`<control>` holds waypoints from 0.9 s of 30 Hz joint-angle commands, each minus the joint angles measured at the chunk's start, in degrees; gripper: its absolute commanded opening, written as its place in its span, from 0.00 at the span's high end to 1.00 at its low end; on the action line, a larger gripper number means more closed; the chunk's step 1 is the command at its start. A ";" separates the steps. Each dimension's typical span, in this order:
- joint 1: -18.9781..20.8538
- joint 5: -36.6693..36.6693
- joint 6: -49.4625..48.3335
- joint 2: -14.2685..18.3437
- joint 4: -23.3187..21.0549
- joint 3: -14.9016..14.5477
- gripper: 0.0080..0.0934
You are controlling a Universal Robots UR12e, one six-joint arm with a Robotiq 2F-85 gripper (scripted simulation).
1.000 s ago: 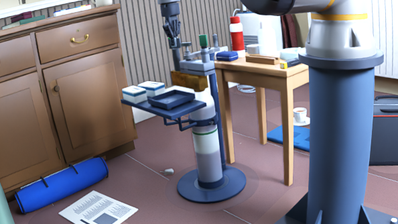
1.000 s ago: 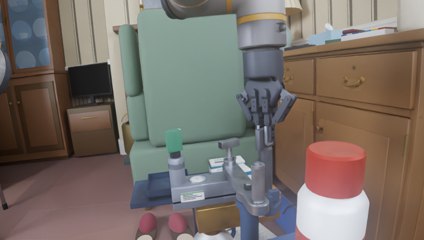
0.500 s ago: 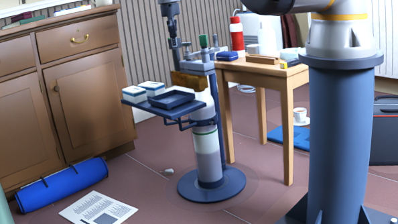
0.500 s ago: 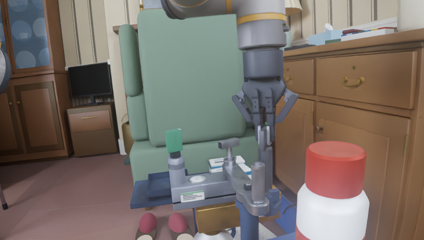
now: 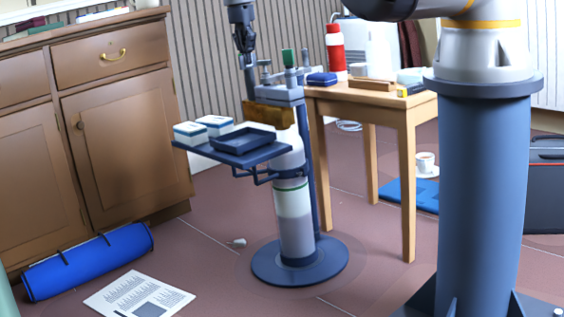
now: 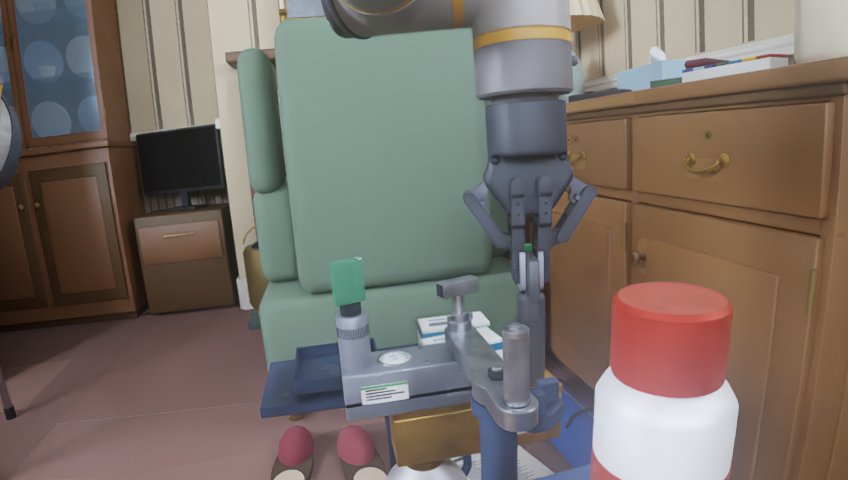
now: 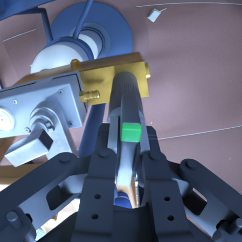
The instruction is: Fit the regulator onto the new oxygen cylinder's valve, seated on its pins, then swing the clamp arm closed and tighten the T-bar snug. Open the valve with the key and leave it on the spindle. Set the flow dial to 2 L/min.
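The white oxygen cylinder (image 5: 294, 199) stands upright in its blue floor stand, with the brass valve block (image 5: 268, 114) on top and the grey regulator (image 6: 404, 375) sitting on the valve. The clamp arm (image 6: 482, 363) lies across the regulator with the T-bar (image 6: 457, 288) standing up from it. The flow dial (image 6: 352, 339) with a green knob (image 6: 347, 282) rises at the regulator's far end. My gripper (image 6: 529, 264) points straight down over the valve, its fingers closed on the flat top of the grey valve key (image 7: 125, 135), which has a green tip and stands upright on the valve's top.
The blue tray shelf (image 5: 237, 144) juts from the stand with two white boxes (image 5: 202, 128) on it. A wooden table (image 5: 380, 99) stands close behind the cylinder, a cabinet (image 5: 85, 123) to the other side. A red-capped bottle (image 6: 666, 380) and green armchair (image 6: 381, 166) are nearby.
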 commanded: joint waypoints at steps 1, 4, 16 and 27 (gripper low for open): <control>0.00 -0.02 -1.51 -0.02 -0.03 -0.03 1.00; 0.00 -0.02 -6.57 -0.02 -0.03 -0.03 1.00; 0.00 -0.02 -26.48 -0.02 -0.03 -0.03 1.00; 0.00 -0.02 -43.41 -0.02 -0.03 -0.03 1.00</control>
